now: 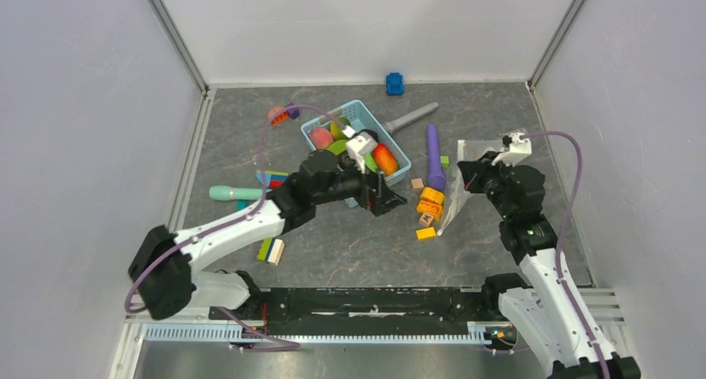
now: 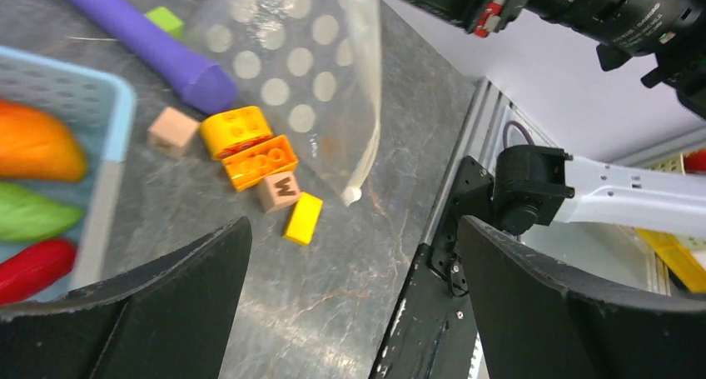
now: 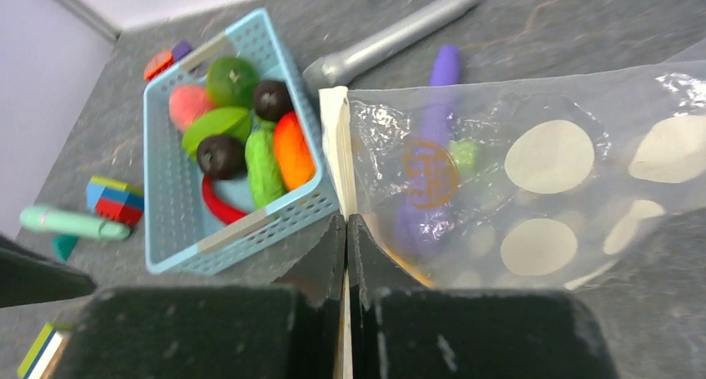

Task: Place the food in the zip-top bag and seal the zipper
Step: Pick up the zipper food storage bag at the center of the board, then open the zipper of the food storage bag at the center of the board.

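The food (image 3: 265,164), pink, green, orange, red and dark brown pieces, lies in the light-blue basket (image 3: 171,191). My left gripper (image 1: 383,197) hovers open just in front of the basket (image 1: 356,105), with nothing between its fingers (image 2: 166,304). In its wrist view orange food (image 2: 33,142) shows at the left. My right gripper (image 3: 345,221) is shut on the mouth edge of the zip-top bag (image 3: 549,158), pinching the pale zipper strip (image 3: 335,146). The bag (image 1: 456,197) hangs from that gripper (image 1: 468,176), lifted at the right.
A long purple stick (image 1: 434,156) and yellow blocks (image 1: 430,202) lie between basket and bag. A lettered block (image 2: 279,191) and a small yellow brick (image 2: 304,218) sit near the bag's corner. Grey cylinder (image 1: 412,117), blue toy (image 1: 395,83), teal marker (image 1: 236,193) and striped blocks (image 1: 270,250) are scattered.
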### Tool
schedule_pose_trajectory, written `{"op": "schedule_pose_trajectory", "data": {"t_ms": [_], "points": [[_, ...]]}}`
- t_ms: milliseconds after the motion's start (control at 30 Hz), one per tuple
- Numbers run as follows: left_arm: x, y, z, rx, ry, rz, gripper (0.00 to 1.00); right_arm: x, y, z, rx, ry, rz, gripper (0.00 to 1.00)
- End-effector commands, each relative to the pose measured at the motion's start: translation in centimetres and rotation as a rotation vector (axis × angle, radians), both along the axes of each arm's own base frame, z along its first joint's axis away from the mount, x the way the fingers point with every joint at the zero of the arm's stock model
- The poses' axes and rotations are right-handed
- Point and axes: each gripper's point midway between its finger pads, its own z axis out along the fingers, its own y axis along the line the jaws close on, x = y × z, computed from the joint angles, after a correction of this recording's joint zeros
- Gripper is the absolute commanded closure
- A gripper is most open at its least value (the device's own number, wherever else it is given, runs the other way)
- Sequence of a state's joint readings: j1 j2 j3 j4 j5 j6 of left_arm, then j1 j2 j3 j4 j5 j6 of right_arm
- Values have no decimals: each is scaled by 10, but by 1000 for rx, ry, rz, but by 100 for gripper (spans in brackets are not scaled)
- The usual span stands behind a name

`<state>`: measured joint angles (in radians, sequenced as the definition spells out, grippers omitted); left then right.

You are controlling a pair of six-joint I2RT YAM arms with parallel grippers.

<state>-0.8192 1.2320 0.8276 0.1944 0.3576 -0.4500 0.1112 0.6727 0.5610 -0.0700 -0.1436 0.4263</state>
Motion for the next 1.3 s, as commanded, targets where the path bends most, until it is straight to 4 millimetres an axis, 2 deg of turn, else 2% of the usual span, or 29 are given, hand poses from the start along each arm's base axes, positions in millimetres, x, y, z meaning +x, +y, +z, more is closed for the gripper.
{"op": "schedule_pose_trajectory", "data": {"t_ms": [0,100,200,300,433,667,800,1000,1100,1267], "points": [[-12,-53,13,-12,-90,-107,0,4,24,27,15,-32,21,100],[-23,-83,3,16,-93,-169,0,8,41,37,10,-22,20,100],[-25,-94,8,11,-93,-181,0,9,65,63,-15,-42,59,100],[-20,-88,17,6,-116,-134,0,5,96,98,-16,-89,143,100],[-16,-65,30,33,-159,-62,0,-3,127,119,-10,-98,241,100],[-34,-10,40,9,-159,36,0,-17,150,112,-15,-58,316,100],[-36,10,35,-3,-142,100,0,-22,160,104,17,-50,333,100],[-39,7,30,-20,-86,100,0,-19,169,95,71,-38,258,100],[-31,3,22,-1,-72,125,1,-20,177,95,83,-45,241,100],[-23,-3,10,29,-47,153,5,-18,177,92,94,-47,176,100]]}}
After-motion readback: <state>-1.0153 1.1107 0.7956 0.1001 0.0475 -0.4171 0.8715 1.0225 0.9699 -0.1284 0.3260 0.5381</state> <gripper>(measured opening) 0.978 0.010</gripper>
